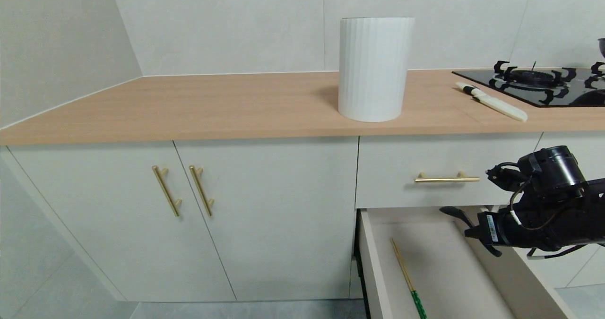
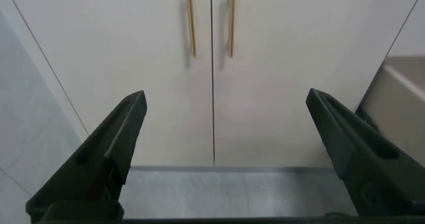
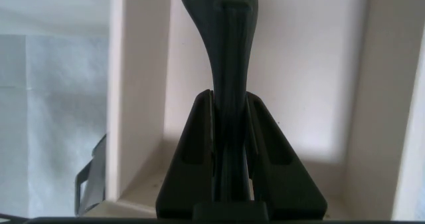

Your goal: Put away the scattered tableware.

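The dark utensil (image 3: 219, 58) is clamped between the fingers of the right claw (image 3: 228, 104), with its rounded end standing out well beyond the fingertips. It is seen to be slim, dark and smooth, widening toward that far end; whether it is a spoon cannot be told. Below the claw the open drawer (image 1: 371, 262) is found, and a pair of chopsticks (image 1: 404, 269) with green ends is already laid along its floor, off to the claw's left. The step in hand is judged to be the placing of the utensil into the drawer; a lowering toward the drawer floor and a release beside the chopsticks are called for next. Above the claw, on the countertop (image 1: 189, 106), a pale knife (image 1: 494, 102) is seen just beside the stove (image 1: 534, 85), so more work is judged to be left. A white ribbed canister (image 1: 373, 68) is stood farther along. The left claw (image 2: 226, 98) is held wide open, nothing between its fingers, facing the cabinet doors (image 2: 133, 51)
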Available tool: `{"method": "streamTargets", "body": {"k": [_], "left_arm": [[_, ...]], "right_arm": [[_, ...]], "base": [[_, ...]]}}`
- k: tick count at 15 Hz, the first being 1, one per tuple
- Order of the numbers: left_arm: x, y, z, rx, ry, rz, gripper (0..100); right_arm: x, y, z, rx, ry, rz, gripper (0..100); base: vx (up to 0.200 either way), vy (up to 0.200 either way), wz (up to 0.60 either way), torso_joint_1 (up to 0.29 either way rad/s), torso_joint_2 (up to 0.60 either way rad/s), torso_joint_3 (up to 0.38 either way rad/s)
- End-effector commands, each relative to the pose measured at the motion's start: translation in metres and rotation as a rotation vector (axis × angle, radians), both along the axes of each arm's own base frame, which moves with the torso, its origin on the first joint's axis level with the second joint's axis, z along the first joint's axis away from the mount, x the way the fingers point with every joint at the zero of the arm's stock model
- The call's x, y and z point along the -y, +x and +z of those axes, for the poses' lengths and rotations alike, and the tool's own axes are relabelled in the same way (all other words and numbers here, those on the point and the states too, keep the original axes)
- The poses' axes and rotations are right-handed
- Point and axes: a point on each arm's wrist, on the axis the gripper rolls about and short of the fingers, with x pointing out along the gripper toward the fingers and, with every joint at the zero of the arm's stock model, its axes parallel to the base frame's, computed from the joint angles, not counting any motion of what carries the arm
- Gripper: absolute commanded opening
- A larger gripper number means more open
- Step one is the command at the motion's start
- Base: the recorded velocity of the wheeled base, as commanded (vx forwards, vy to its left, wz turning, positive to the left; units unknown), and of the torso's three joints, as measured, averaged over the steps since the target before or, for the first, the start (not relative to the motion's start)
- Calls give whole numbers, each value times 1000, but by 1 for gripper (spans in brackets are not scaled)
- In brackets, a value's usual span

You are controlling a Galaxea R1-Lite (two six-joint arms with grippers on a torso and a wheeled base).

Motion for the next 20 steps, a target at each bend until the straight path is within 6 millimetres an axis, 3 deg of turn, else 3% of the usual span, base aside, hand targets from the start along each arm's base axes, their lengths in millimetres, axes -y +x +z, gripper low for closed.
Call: {"method": "streamTargets", "body": {"k": [1, 8, 12, 15, 20], "left_arm": [[0, 0, 0, 0, 0, 0, 100], [0, 0, 0, 0, 0, 1, 100], [0, 0, 0, 0, 0, 0, 100], [0, 0, 0, 0, 0, 1, 100], [0, 0, 0, 2, 0, 1, 100]], "right_arm": [[0, 0, -1, -3, -1, 1, 0], [-1, 3, -6, -23, -4, 3, 0], [-8, 16, -29, -56, -48, -8, 0], [-24, 34, -73, -114, -153, -50, 0], [-35, 44, -123, -145, -202, -58, 0]], "base": [[0, 0, 0, -124, 452, 330], [0, 0, 0, -21, 96, 70], [0, 0, 0, 0, 0, 0], [0, 0, 0, 0, 0, 0], [0, 0, 0, 0, 0, 0]]}}
